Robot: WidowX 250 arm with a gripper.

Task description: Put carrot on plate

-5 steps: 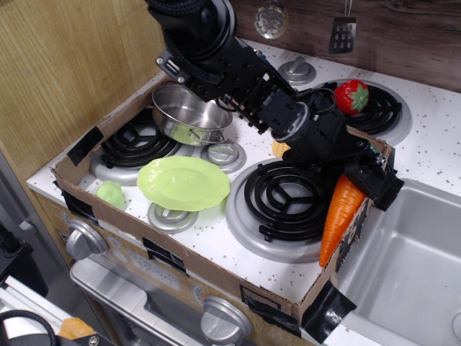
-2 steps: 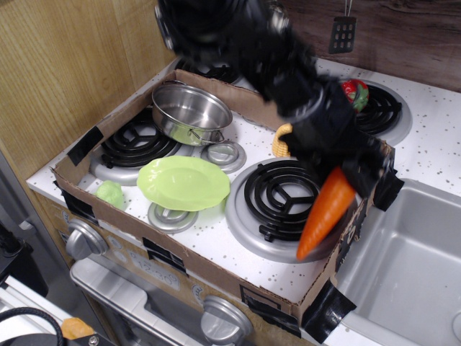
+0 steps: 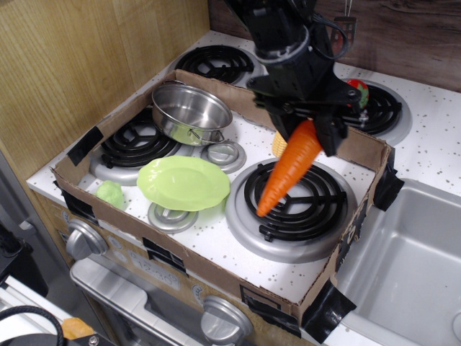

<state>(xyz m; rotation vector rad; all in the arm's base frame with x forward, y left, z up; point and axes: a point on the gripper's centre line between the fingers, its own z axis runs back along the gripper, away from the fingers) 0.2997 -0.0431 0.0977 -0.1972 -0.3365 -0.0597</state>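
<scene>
Jaws clamped on the thick top end of the carrot (image 3: 289,167), which is held in the air above the burner.

In the single view, the gripper (image 3: 311,124) is seen at about one o'clock from the frame's middle, with the carrot gripped near its upper end and hung tip-down toward seven o'clock over the black burner grate (image 3: 295,200). The plate (image 3: 183,183) is found at nine o'clock from the carrot's tip, well apart, bare and resting on the stove top (image 3: 216,238). The steel pot (image 3: 190,114) is set at twelve o'clock from the plate. The carrot is judged light, rigid and smooth plastic, likely slippery; a hold on the wide end is judged best, since the taper could slide out.
</scene>
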